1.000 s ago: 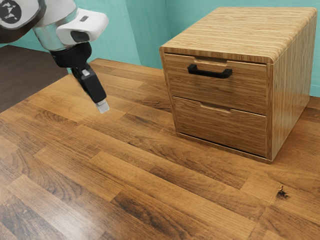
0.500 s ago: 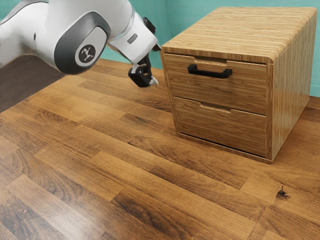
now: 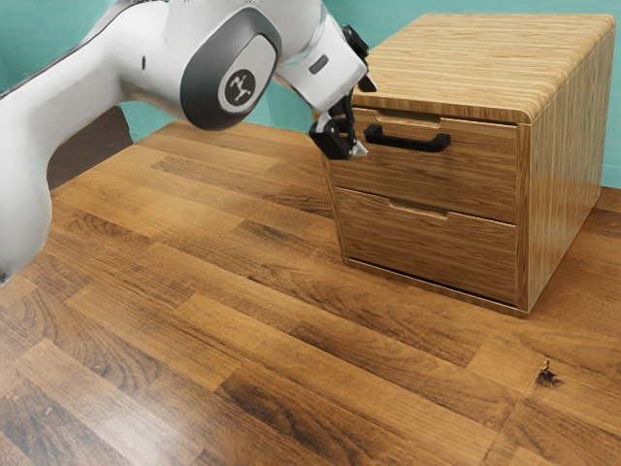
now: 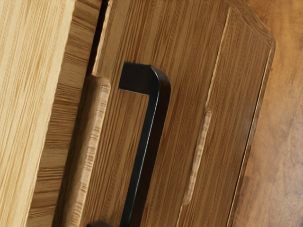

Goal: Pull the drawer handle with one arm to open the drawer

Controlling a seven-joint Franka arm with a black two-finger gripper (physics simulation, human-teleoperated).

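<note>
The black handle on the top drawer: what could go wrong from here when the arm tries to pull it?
1. The end effector hangs beside one end of the handle, near the cabinet front corner, not at the middle; a grasp there might slip off.
2. The handle is slim and stands close to the top drawer front; a misaligned approach may hit the wood instead.

A glossy white rounded arm (image 3: 126,58) is tipped with a black gripper (image 3: 343,147); its grey joint cap (image 3: 230,83) is logo-stamped.

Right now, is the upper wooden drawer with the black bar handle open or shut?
Shut: the upper wooden drawer sits flush with the lower drawer and the light wooden cabinet frame.
</note>
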